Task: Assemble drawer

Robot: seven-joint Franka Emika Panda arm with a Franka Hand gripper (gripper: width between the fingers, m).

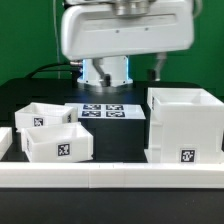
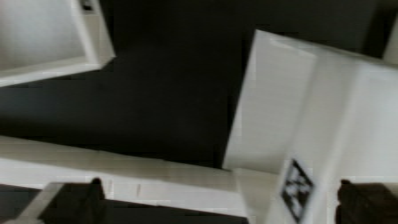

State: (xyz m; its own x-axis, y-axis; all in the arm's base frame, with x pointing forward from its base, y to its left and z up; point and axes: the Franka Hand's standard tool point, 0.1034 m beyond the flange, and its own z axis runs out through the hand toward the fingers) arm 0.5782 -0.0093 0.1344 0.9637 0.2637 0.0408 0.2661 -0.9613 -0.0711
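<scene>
The large white hollow housing [image 1: 185, 125] stands upright at the exterior view's right, with a tag on its lower front. Two smaller white trays sit at the left, one behind [image 1: 40, 115] and one in front [image 1: 60, 143], side by side and close together. The arm's hand [image 1: 125, 35] hangs high above the middle, apart from all parts. In the wrist view my gripper [image 2: 222, 205] is open and empty, with dark fingertips [image 2: 71, 200] far apart. Below it lie the housing's side [image 2: 311, 110] and a tray's corner [image 2: 45, 40].
A long low white rail [image 1: 110, 180] runs along the front edge and also shows in the wrist view [image 2: 107, 170]. The marker board [image 1: 105, 111] lies flat behind the parts. Black table shows between the trays and the housing.
</scene>
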